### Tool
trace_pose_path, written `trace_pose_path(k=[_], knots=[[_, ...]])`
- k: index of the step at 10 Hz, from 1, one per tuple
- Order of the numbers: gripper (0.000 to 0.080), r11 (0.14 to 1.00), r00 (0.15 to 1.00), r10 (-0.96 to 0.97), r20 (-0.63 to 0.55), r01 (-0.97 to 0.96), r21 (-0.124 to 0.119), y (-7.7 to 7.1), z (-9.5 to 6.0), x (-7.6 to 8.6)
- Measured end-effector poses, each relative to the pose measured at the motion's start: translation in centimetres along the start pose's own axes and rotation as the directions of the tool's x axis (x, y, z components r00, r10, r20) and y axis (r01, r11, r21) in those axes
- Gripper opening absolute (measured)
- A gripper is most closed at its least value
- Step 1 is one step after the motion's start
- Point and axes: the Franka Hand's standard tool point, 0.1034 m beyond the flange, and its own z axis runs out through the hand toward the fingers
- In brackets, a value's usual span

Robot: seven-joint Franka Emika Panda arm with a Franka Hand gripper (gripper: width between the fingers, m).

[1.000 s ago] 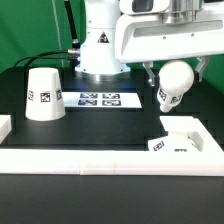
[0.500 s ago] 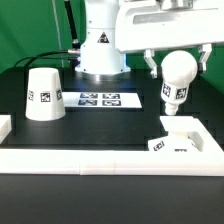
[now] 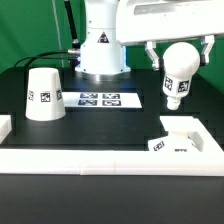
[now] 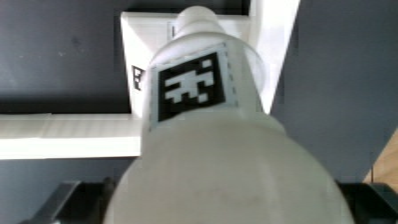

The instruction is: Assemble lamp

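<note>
Gripper state: the gripper (image 3: 180, 55) is closed on the bulb (image 3: 176, 76), with one jaw on each side of the round head. The bulb hangs clear of every surface, so I judge the grasp firm.
Bulb position: in the air on the exterior view's right, above the table (image 3: 100, 125) and well apart from it.
Bulb long axis: near upright with a slight tilt. The round head is up between the jaws and the tagged stem end points down.
Key relation: the base (image 3: 182, 133) lies below the stem end, a little nearer the camera in the exterior view, with a clear gap between them. The wrist view shows the base (image 4: 146, 45) behind the tip of the bulb (image 4: 205, 120), showing on both sides of it.
Next move (judgement): a small lateral correction, then a straight descent into the base.
Shade position: the shade (image 3: 43, 93) stands upright on the exterior view's left, well apart from the bulb.
Marker board: the marker board (image 3: 98, 99) lies flat between the shade and the bulb.
Count: one bulb, one base, one shade, one marker board, one gripper.
</note>
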Motion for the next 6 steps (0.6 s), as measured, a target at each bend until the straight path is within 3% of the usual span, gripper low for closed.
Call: trace_pose_path(k=[3, 6], knots=[[0.058, 1.0, 1.0, -0.015, 0.007, 0.015, -0.001, 0.2, 0.1, 0.1], [0.058, 0.999, 0.999, -0.047, -0.009, 0.047, 0.004, 0.4, -1.1, 3.3]])
